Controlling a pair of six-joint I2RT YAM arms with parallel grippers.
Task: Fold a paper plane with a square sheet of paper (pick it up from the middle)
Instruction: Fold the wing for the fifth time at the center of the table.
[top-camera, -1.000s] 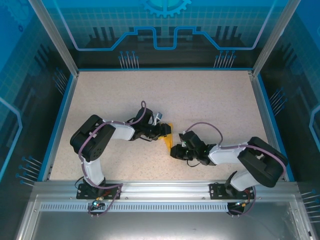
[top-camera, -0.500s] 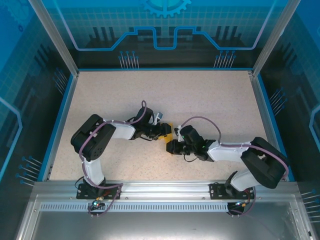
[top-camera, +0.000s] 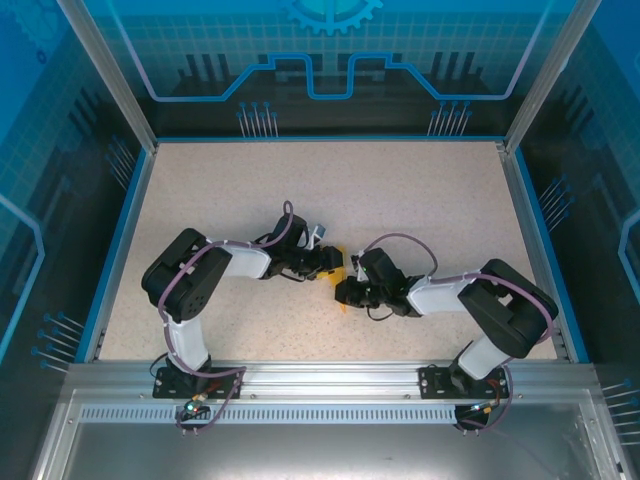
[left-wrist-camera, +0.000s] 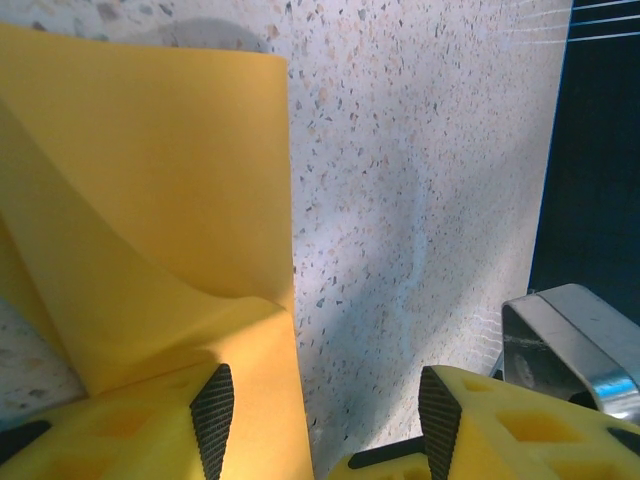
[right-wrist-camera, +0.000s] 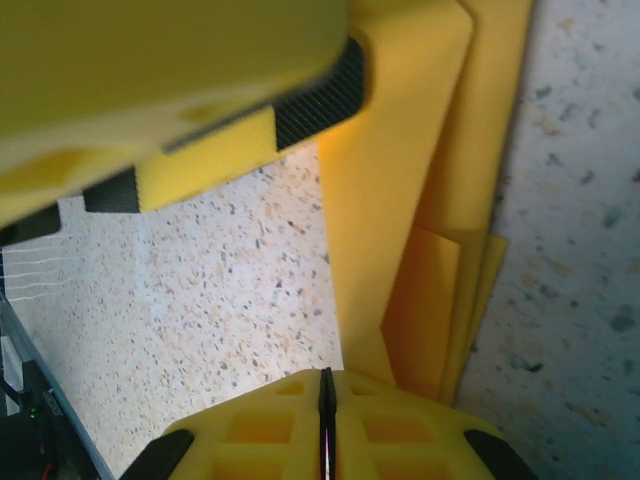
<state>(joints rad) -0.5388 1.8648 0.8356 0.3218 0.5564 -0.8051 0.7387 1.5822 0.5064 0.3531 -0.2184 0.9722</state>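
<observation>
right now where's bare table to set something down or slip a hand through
The far half of the table, up to the back wall, is bare. So is the strip between the left arm and the left rail. Crowded: centre-front, where the left gripper and right gripper meet at the paper.

Speckled beige tabletop (top-camera: 400, 190), blue printed back panel (top-camera: 330, 60), aluminium front rail (top-camera: 330, 375)

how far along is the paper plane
Done: the paper is already folded into several layers with a crease. In hand: the left hand is open, one finger over the paper; the right hand is shut at its edge. Left: it doesn't look like a pointed dart yet, so more folds likely remain.
</observation>
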